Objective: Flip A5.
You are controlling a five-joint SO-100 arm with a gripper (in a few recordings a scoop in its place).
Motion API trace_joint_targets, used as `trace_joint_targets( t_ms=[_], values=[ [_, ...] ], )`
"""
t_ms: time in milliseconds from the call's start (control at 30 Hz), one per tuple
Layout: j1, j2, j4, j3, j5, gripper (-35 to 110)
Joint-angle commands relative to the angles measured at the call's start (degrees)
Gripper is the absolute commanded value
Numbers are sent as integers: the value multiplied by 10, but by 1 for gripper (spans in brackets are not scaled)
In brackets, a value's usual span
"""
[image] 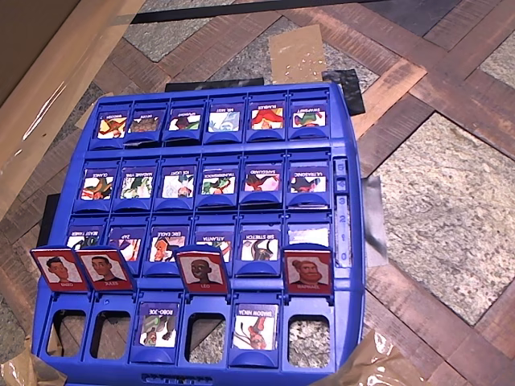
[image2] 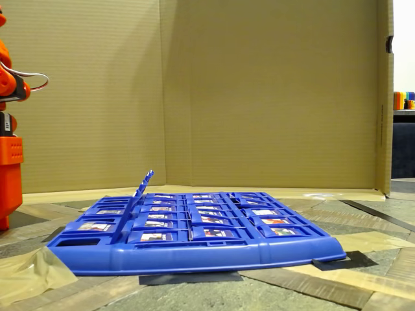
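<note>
A5 stands raised, red portrait face showing, at the lower right of the blue game board in the overhead view, rightmost of four upright red tiles. The orange arm sits at the fixed view's left edge. Its pincer's opening cannot be told.

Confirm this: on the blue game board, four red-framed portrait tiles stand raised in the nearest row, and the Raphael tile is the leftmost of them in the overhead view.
Not quite. Four red-framed tiles do stand raised on the blue game board, but in the overhead view the Raphael tile is the rightmost of them, not the leftmost. The leftmost raised tile shows a black-haired man.
</note>
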Motion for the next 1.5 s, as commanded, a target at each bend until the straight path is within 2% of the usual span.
trace_joint_targets(
  t_ms=[0,833,1133,1467],
  values=[
    [3,2,-2,1,-4,0],
    [2,-7,22,-18,-4,0],
    [33,-69,238,-105,-8,0],
    [121,-233,516,-236,-18,0]
  ],
)
